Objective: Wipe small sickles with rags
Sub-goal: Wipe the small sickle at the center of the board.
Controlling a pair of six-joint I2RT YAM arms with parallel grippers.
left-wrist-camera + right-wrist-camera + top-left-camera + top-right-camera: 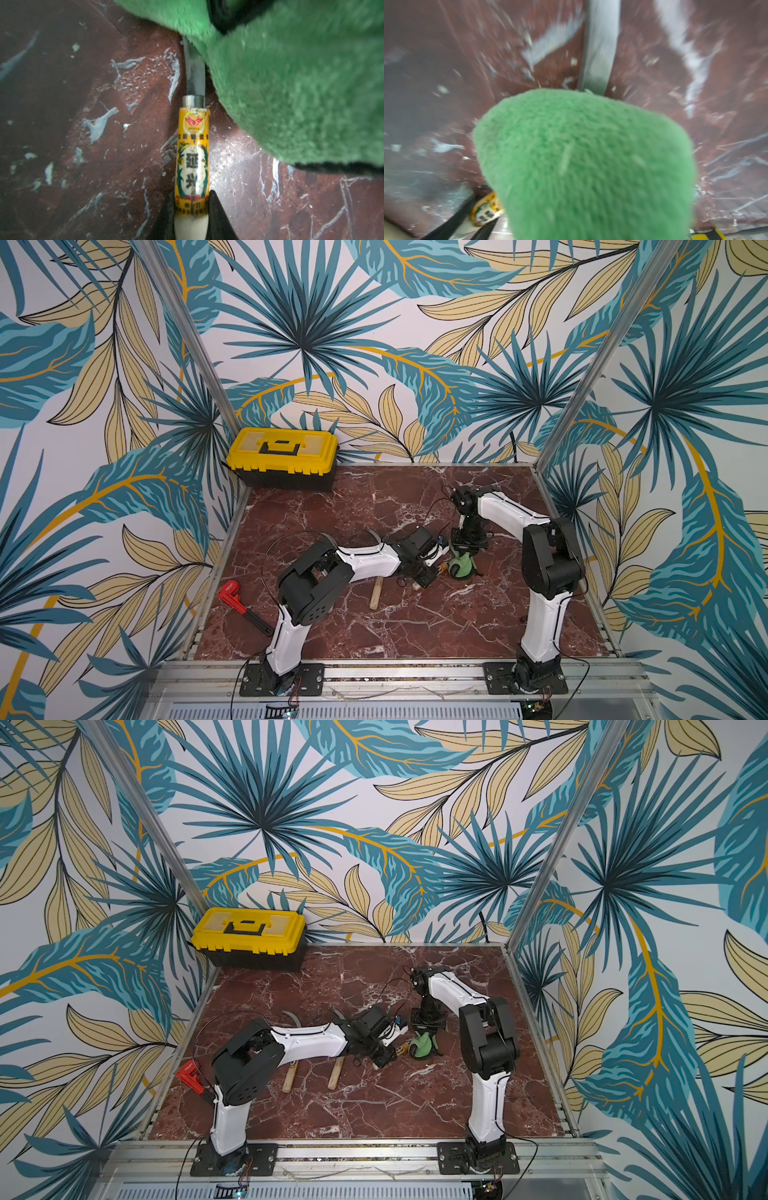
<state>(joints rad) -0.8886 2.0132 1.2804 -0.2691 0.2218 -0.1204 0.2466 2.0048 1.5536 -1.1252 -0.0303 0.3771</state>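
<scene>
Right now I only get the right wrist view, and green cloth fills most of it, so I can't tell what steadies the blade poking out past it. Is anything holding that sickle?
Observer: Yes. The left gripper is shut on the held sickle, gripping its handle.
Operator: How much blade is bare on the handle side?
Observer: Only a short stretch, between the metal collar and the green cloth.
Operator: Are other sickles waiting?
Observer: Two spare sickles lie on the table in a top view, and the left forearm passes over them.
</scene>
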